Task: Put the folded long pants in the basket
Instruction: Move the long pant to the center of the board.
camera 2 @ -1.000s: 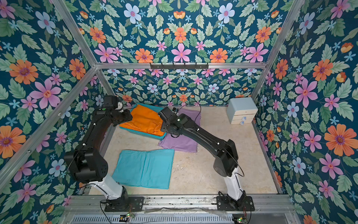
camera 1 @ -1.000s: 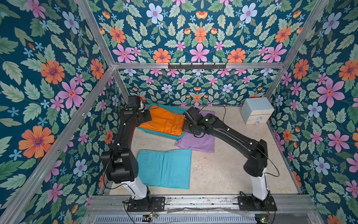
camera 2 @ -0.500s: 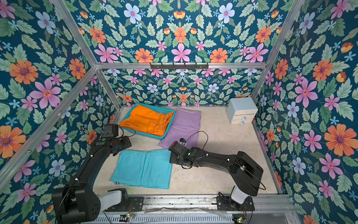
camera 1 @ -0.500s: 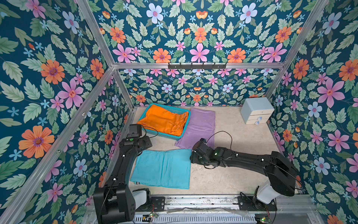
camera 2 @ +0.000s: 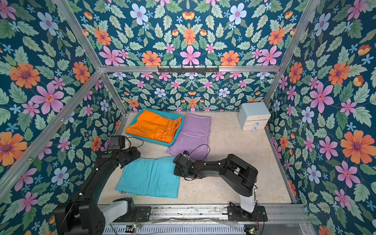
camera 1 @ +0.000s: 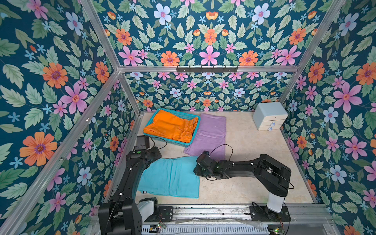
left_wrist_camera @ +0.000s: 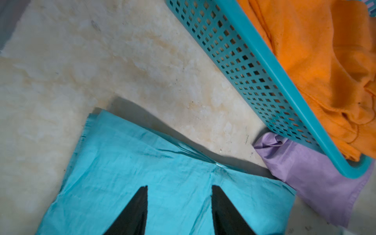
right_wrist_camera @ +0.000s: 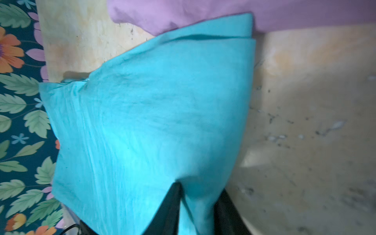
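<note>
Limp, light cloth, these turquoise pants (camera 1: 171, 177), likely to sag: right fingers (right_wrist_camera: 169, 209) pinch one edge, left fingers (left_wrist_camera: 136, 213) apart over the other.

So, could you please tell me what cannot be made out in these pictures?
- Anything beneath the orange pants in the basket: covered by them, both top views.
- Whether the right claw grips the turquoise pants: right wrist view blurred; arm hides it from above.
- The left claw base: cut off by the left wrist view's edge.
- The purple pants edge: tucked under the basket, left wrist view.
</note>
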Robot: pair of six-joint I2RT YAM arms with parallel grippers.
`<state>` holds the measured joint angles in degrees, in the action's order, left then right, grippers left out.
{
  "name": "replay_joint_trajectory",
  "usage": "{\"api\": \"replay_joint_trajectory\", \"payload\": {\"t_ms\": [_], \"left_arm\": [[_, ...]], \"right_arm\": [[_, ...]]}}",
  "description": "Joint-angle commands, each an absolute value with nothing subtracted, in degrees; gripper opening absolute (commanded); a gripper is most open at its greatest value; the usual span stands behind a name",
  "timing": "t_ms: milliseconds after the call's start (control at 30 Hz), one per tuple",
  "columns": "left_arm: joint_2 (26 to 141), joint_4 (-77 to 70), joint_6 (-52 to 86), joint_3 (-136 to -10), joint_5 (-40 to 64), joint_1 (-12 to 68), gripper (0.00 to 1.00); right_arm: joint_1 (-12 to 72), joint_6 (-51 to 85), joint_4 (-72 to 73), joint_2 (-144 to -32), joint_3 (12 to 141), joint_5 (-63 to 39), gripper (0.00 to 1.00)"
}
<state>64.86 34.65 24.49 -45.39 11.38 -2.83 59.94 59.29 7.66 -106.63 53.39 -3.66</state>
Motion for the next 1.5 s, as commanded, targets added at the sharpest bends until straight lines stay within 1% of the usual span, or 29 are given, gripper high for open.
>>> {"api": "replay_joint_trajectory", "payload": {"t_ms": [0,67,167,233,367,433,500,633,733,800,900,1033,1133,1200,1267,1300,1367,1400,1433,1467], "left_arm": [[64.1,33.3,25.9,-44.7,17.0,-1.8,0.53],[63.0,32.7,26.8,-44.3,18.5,-0.3,0.53],[61.8,32.5,27.9,-43.4,19.3,2.5,0.53],[61.6,32.5,28.9,-42.8,17.8,5.3,0.53],[62.3,30.7,32.4,-42.5,15.8,13.4,0.53],[63.5,29.0,34.3,-43.2,15.4,18.5,0.53],[65.5,28.3,36.5,-45.0,12.9,23.6,0.52],[68.9,24.5,40.7,-46.5,9.8,33.2,0.52],[71.0,22.2,43.1,-45.3,7.7,37.5,0.51],[72.1,21.5,43.9,-44.2,6.9,39.2,0.5],[72.1,21.2,44.5,-42.2,5.6,40.0,0.5],[72.1,22.1,44.3,-41.0,2.1,40.0,0.5],[71.3,18.6,42.7,-41.3,5.8,41.1,0.5],[71.4,18.2,41.3,-43.1,5.8,43.6,0.5],[72.8,18.2,40.5,-45.0,5.1,47.3,0.51],[73.6,18.1,40.6,-45.4,4.5,48.9,0.52],[75.1,16.3,42.1,-45.1,3.6,52.5,0.54],[76.0,15.3,42.9,-44.9,3.4,53.9,0.54],[77.0,14.0,43.8,-44.8,3.0,55.4,0.54],[78.1,13.4,44.7,-45.1,2.1,57.0,0.55]], "right_arm": [[56.4,61.4,10.6,-105.9,47.7,-7.4,0.05],[53.6,61.1,11.0,-103.5,44.8,-8.8,0.0],[48.5,57.9,7.5,-97.6,41.0,-12.9,0.0],[44.6,54.9,0.7,-90.9,38.8,-14.7,0.0],[36.6,48.3,-14.2,-80.5,35.9,-14.2,0.0],[32.4,46.8,-18.0,-77.0,34.1,-15.2,0.0],[30.3,45.9,-19.9,-74.9,33.0,-16.2,0.0],[30.0,47.5,-22.3,-72.3,31.2,-15.9,0.0],[30.2,49.9,-22.5,-70.7,29.1,-17.1,0.0],[31.5,51.8,-20.7,-69.6,27.2,-19.4,0.0],[34.9,52.5,-23.1,-68.7,27.3,-18.3,0.0],[40.7,54.6,-20.3,-70.7,28.1,-18.0,0.0],[41.2,58.0,-11.7,-72.1,26.1,-20.1,0.0],[41.2,59.5,-7.5,-72.2,25.9,-20.3,0.0],[40.8,60.2,-6.7,-71.8,26.6,-18.8,0.0],[40.4,60.9,-6.9,-71.5,26.9,-17.9,0.04],[38.7,61.6,-7.7,-70.6,27.1,-17.6,0.31],[37.7,61.6,-8.9,-69.9,27.1,-17.4,0.4],[36.1,61.6,-10.1,-68.8,26.6,-16.9,0.48],[34.2,61.4,-11.1,-67.3,25.7,-16.8,0.53]]}}
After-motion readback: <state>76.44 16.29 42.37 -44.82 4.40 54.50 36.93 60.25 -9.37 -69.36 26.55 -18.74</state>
